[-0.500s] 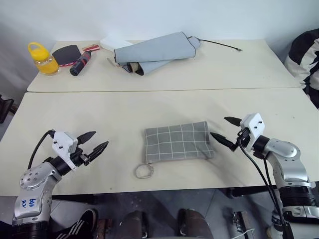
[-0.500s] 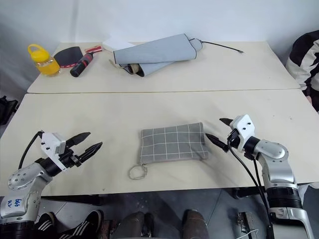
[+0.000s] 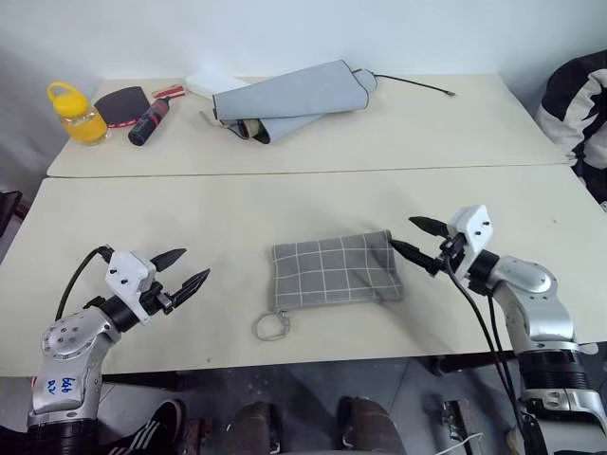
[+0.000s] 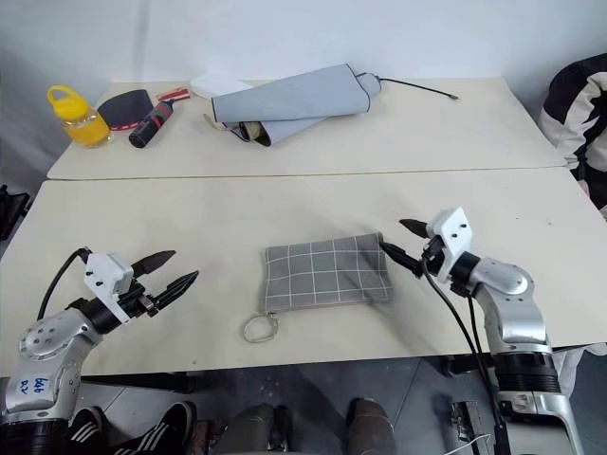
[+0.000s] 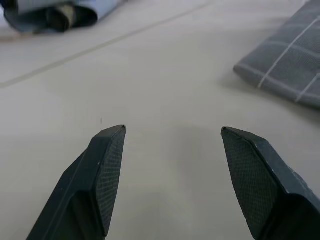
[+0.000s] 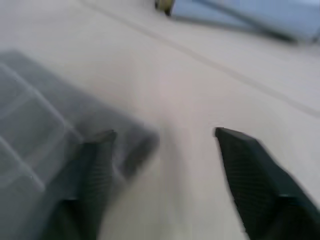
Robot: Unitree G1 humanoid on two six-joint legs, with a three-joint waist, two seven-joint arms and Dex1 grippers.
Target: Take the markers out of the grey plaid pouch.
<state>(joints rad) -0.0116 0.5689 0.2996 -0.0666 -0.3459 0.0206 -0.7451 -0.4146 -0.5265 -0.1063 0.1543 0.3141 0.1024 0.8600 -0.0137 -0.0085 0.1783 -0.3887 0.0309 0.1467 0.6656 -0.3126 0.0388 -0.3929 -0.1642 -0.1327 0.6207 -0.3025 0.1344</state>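
Observation:
The grey plaid pouch [image 3: 334, 268] lies flat near the front of the near table, with its zip ring [image 3: 272, 327] at its front left corner. The markers are out of view. My right gripper [image 3: 403, 233] stands open at the pouch's far right corner. One of its fingers [image 6: 95, 165] is over that corner and the other is over bare table. My left gripper [image 3: 193, 264] is open above bare table well to the left of the pouch [image 5: 290, 65], pointing toward it with nothing between its fingers.
On the far table lie a rolled plain grey fabric [image 3: 289, 100], a yellow jar [image 3: 76, 114], a black-and-red paddle [image 3: 150, 118] and a thin black cable [image 3: 417, 85]. A person's striped sleeve [image 3: 579, 114] shows at the right edge. A seam [image 3: 313, 172] divides the two tables.
My right gripper has moved left, up to the pouch's right corner. The left gripper has stayed in place. The pouch has not moved.

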